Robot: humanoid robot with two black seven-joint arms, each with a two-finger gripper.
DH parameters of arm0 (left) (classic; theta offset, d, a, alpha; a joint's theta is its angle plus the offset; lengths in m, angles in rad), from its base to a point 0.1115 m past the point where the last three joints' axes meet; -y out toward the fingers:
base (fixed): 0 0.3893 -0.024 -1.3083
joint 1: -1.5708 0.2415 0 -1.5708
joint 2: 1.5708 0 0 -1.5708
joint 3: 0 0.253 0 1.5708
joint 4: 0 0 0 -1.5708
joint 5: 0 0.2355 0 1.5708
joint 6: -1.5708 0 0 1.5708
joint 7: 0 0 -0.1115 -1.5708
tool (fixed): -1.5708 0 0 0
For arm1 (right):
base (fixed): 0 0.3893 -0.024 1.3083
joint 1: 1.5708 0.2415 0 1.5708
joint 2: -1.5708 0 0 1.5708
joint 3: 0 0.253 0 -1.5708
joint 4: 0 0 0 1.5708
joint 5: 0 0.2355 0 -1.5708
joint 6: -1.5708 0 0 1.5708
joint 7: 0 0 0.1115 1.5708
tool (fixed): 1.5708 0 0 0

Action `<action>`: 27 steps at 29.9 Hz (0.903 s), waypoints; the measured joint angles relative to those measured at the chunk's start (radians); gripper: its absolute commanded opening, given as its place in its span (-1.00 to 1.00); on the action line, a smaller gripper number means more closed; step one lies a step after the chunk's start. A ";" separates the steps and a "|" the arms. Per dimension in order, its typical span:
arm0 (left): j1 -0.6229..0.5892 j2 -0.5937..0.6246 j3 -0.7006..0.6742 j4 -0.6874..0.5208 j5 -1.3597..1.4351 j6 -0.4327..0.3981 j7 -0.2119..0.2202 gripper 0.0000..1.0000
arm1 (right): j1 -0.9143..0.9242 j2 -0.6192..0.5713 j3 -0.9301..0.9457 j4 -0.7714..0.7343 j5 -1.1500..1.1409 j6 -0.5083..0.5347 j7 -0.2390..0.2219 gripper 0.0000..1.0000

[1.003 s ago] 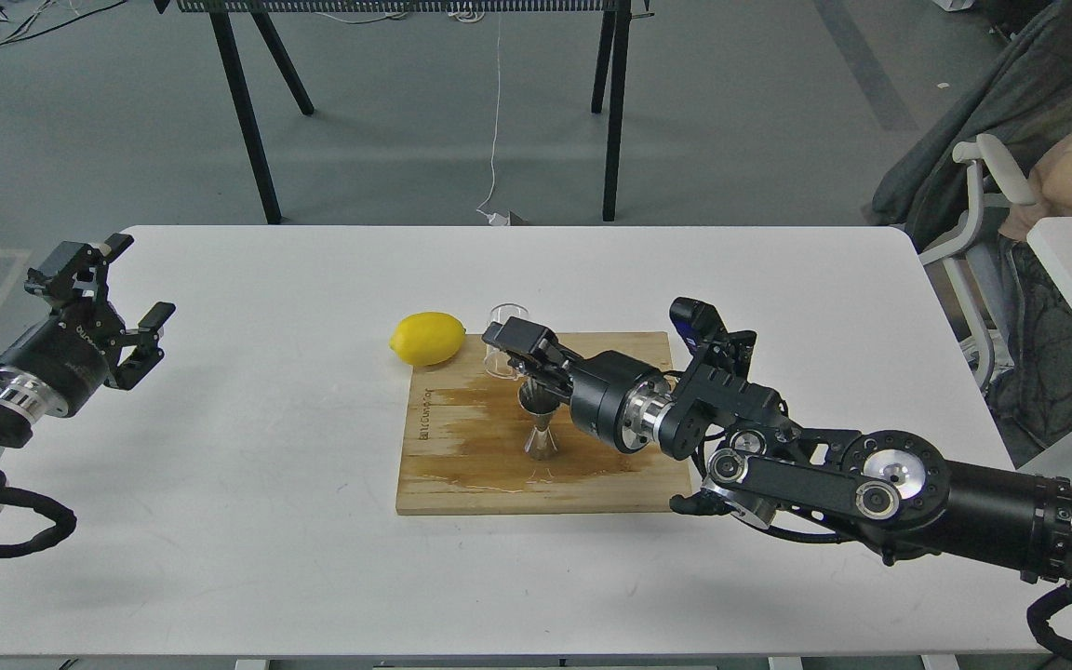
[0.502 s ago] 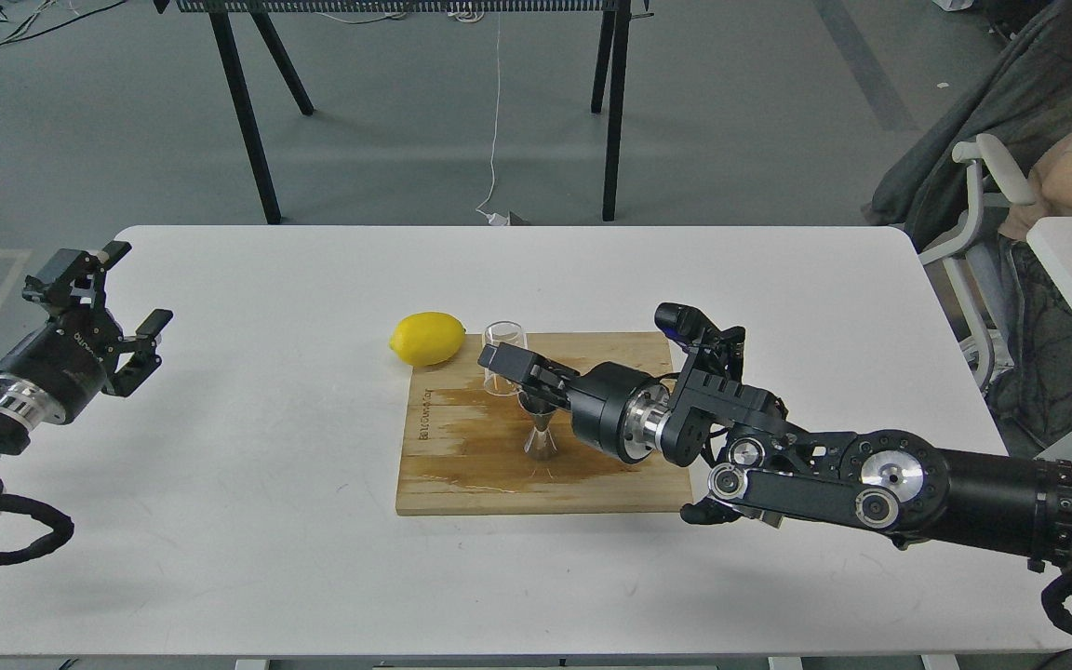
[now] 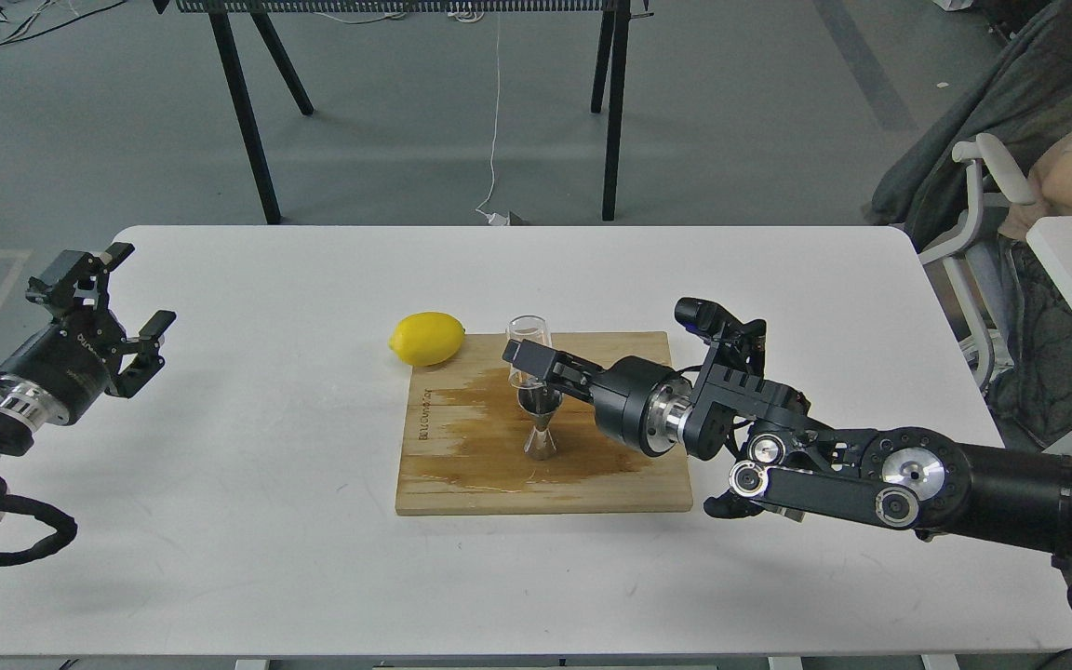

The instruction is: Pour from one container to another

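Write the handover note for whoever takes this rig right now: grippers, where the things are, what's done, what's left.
Right gripper: shut on the glass cup, held tipped, mouth down toward the jigger.
Left gripper: open, holding nothing, over the table's left edge.
Jigger stands upright on the wooden board, which shows wet stains. Lemon lies at the board's far-left corner.
Done: cup grasped and brought over the jigger. Whether anything has been poured cannot be told.
Left: finish the pour, then set the cup down.

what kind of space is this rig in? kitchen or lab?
Likely a lab or workshop, not a kitchen: a bare white table on a grey concrete floor, a black trestle bench behind with a cable hanging down, and an office chair at right.
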State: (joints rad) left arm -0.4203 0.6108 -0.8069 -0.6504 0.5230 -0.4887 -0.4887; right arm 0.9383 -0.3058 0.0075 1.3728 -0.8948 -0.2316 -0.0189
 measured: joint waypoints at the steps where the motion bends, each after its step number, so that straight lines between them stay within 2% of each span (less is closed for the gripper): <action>1: 0.000 0.000 0.000 0.000 0.000 0.000 0.000 0.97 | 0.002 0.000 -0.002 0.000 -0.004 0.001 0.000 -0.08; 18: 0.000 -0.001 0.000 0.000 0.000 0.000 0.000 0.97 | 0.044 -0.010 -0.019 0.000 -0.014 0.028 0.004 -0.09; 21: 0.000 -0.002 -0.001 0.000 0.000 0.000 0.000 0.97 | 0.025 -0.038 0.066 0.006 0.076 0.025 0.001 -0.09; 27: -0.004 -0.006 -0.005 0.000 -0.003 0.000 0.000 0.97 | -0.126 -0.055 0.365 0.057 0.333 0.025 -0.003 -0.10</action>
State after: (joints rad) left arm -0.4248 0.6048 -0.8116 -0.6504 0.5201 -0.4886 -0.4887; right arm 0.8122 -0.3610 0.3724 1.4295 -0.5617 -0.2063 -0.0224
